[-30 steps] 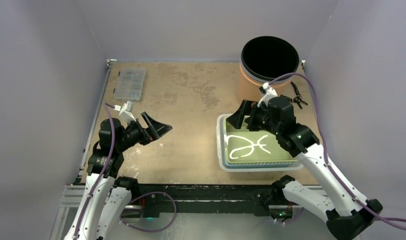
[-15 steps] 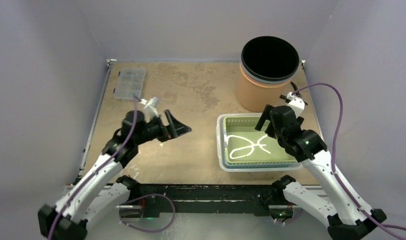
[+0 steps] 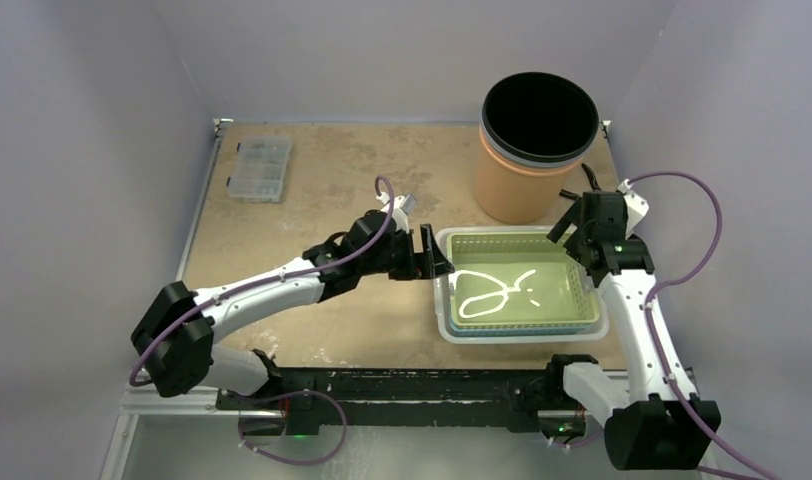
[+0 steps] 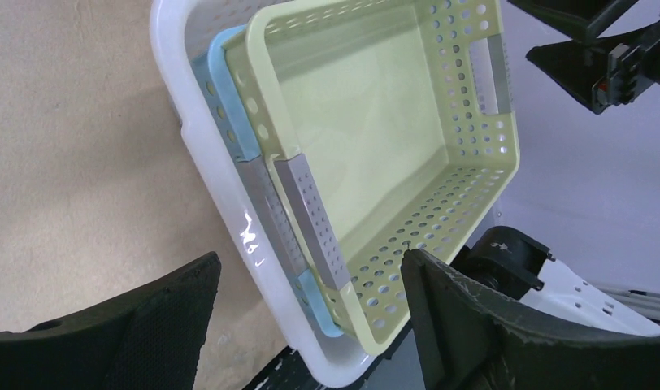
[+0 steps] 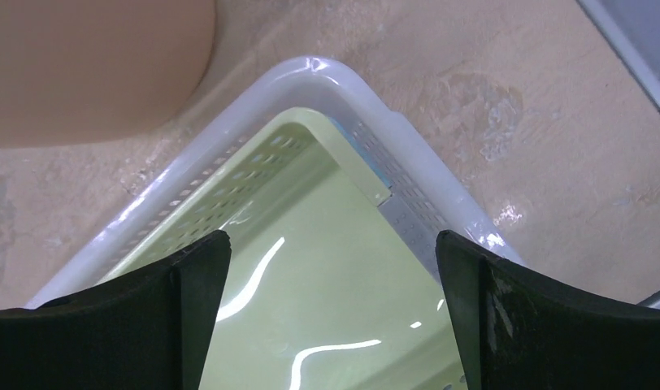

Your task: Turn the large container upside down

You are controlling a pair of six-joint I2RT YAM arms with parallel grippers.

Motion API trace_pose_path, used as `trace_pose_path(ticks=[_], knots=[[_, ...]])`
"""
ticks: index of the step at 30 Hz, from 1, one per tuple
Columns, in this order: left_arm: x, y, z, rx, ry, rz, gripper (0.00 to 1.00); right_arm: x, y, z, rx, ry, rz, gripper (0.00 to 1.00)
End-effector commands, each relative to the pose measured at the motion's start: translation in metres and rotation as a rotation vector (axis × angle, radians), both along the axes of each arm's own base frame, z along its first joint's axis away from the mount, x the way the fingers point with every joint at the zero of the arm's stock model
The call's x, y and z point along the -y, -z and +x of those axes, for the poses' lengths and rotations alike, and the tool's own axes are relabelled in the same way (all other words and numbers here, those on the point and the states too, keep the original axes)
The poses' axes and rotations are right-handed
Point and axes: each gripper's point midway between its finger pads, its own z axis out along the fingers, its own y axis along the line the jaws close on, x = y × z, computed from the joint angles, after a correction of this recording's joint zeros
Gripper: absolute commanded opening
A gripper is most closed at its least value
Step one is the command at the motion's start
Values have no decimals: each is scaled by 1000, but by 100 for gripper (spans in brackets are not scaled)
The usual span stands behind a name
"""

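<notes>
A large white basket (image 3: 442, 290) sits at the table's right front, upright. A blue basket (image 3: 522, 328) and a pale green basket (image 3: 512, 300) are nested inside it. My left gripper (image 3: 434, 262) is open at the stack's left end. In the left wrist view its gripper (image 4: 310, 325) straddles the white rim (image 4: 205, 154), the blue rim (image 4: 229, 114) and the green wall (image 4: 367, 122), with nothing held. My right gripper (image 3: 574, 232) is open above the stack's far right corner. In the right wrist view that gripper (image 5: 335, 309) hangs over the green floor (image 5: 327, 244) and the white rim (image 5: 327, 73).
A tall orange bucket (image 3: 517, 185) with a black rim stands open just behind the baskets. It also shows in the right wrist view (image 5: 91, 65). A clear compartment box (image 3: 259, 168) lies at the far left. The table's front edge runs just below the baskets.
My left arm has reached right across the table to the baskets' left end. My right gripper has moved right from over the basket to its far right corner. Both stayed open.
</notes>
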Motion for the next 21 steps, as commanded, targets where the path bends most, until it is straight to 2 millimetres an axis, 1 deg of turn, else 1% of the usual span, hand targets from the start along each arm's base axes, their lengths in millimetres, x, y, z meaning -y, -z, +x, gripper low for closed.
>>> trace_pose_path(ticks=[1,4,7,9,11,13,15,16,18,19,21], knots=[[28,-21,17,76,9,-79,79,2,23,4,-25,-3,46,99],[40,-9,20,46,39,-59,76,0,28,8,-25,-5,85,98],[49,2,25,38,55,-43,72,-13,43,11,-41,-51,147,97],[55,8,25,18,78,-30,65,-30,54,10,-69,-120,212,95],[60,14,24,4,100,-20,55,-45,58,10,-68,-190,270,90],[59,18,27,1,90,-4,44,-54,54,13,-41,-248,294,85],[55,22,29,4,71,22,36,-69,44,14,1,-318,351,84],[53,24,30,5,65,34,30,-74,38,15,25,-337,370,83],[46,30,30,-6,52,84,22,-79,29,16,66,-361,389,81],[45,28,31,2,51,98,16,-81,25,16,80,-370,393,80],[41,23,34,20,43,120,7,-84,21,14,87,-374,411,77]])
